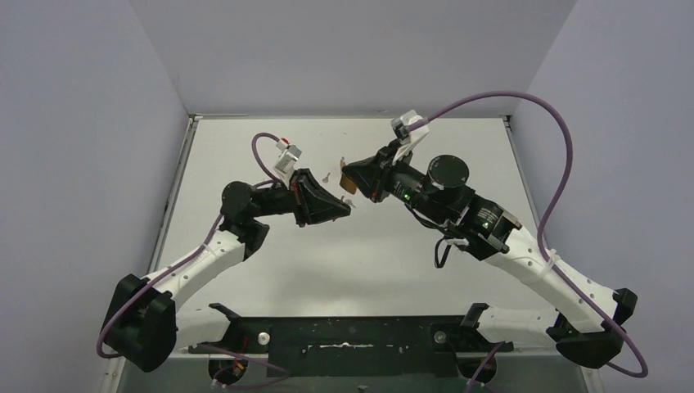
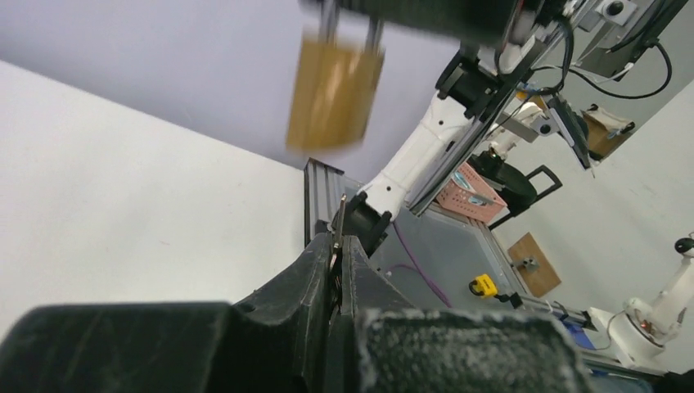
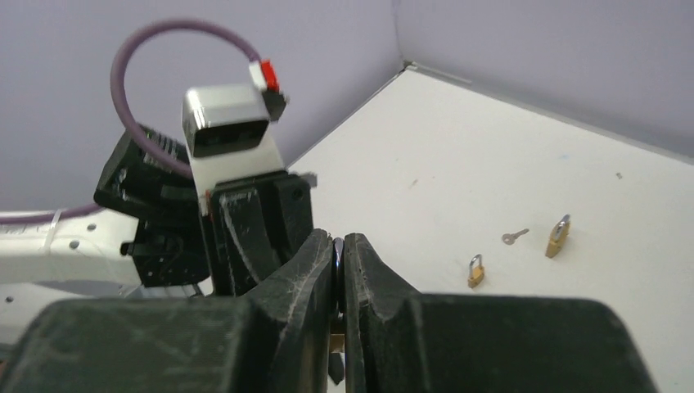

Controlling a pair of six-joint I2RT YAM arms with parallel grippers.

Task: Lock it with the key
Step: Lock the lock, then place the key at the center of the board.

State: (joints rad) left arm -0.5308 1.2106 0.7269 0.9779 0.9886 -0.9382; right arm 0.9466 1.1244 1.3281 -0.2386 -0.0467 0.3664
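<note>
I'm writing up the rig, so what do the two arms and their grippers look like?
The left arm and right arm have white link shells, black joints, black bases. The left gripper and right gripper are black, wedge-shaped, with matte fingers. A purple cable loops from each arm to a small silver camera box; the left one's plug is red-tipped. The right arm shows green lights.
</note>
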